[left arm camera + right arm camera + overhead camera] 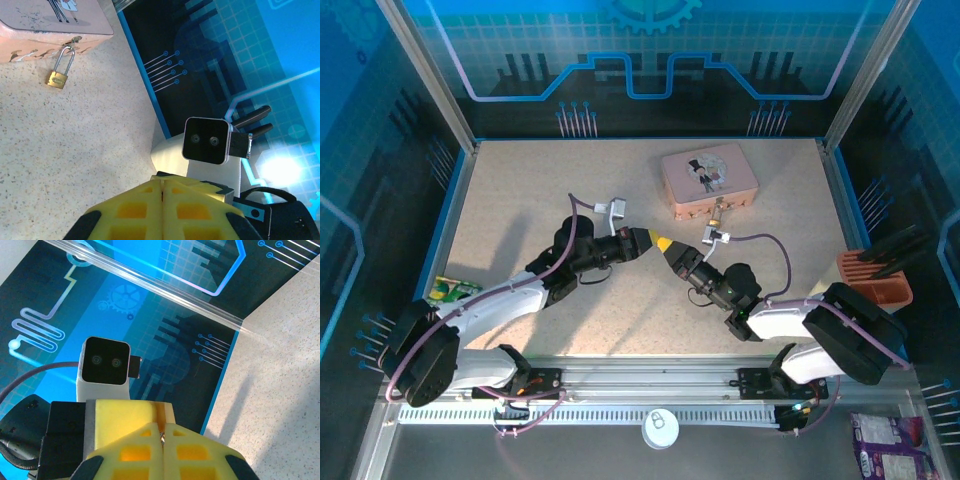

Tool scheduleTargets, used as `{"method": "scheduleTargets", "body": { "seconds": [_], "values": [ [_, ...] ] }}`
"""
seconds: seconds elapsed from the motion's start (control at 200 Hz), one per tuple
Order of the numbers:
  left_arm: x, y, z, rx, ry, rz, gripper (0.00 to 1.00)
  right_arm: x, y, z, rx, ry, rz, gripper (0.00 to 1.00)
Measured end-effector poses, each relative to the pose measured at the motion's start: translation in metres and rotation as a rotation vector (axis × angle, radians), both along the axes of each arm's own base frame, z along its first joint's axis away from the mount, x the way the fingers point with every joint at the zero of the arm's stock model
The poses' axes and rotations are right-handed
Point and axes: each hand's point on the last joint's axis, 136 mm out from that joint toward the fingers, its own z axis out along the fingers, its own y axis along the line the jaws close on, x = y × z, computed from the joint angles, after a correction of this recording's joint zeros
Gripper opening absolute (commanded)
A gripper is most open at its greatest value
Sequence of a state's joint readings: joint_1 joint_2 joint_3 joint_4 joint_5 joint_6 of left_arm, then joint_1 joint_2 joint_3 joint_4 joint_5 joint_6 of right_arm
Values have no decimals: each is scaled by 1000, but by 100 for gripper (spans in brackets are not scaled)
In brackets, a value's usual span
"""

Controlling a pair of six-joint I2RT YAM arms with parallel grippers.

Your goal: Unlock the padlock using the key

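The tiny brass padlock [57, 79] hangs by its thin silver shackle from the latch of the pink tin [50, 27] and rests on the table. It also appears at the tin's front edge in the top view, padlock [717, 211], tin [708, 180]. My two grippers meet tip to tip mid-table, in front of the tin. The right gripper [163, 428] is shut, with a small silver sliver of the key [162, 437] pinched between its yellow fingers. The left gripper [162, 181] is shut too, and I see nothing between its fingers. From above, the left gripper [649, 240] touches the right gripper [667, 247].
An orange basket [876, 281] with dark tools stands at the right edge. A green packet [454, 290] lies at the left edge. Purple cables loop over both arms. A white round lid [660, 428] sits beyond the front rail. Blue walls enclose the table.
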State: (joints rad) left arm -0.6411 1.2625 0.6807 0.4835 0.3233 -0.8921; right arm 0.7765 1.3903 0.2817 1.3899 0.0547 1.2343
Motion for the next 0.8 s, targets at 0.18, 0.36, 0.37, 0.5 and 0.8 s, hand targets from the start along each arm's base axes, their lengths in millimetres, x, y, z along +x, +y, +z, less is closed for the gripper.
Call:
{"method": "scheduleTargets", "body": {
  "seconds": [0.18,0.36,0.37,0.5,0.8],
  "values": [
    [0,0,0,1,-1,3,0,0,-1,0,7,5,-6,17],
    [1,3,0,15,-10,16,0,-1,-4,-7,-2,22,-13,37],
    [1,3,0,15,-11,17,0,-1,-4,-7,-3,22,-12,37],
    [-1,5,4,21,-29,17,0,-2,-6,-12,-9,32,-14,43],
    [-3,5,6,16,-27,6,0,-8,-6,3,1,-20,10,51]
  ]
}}
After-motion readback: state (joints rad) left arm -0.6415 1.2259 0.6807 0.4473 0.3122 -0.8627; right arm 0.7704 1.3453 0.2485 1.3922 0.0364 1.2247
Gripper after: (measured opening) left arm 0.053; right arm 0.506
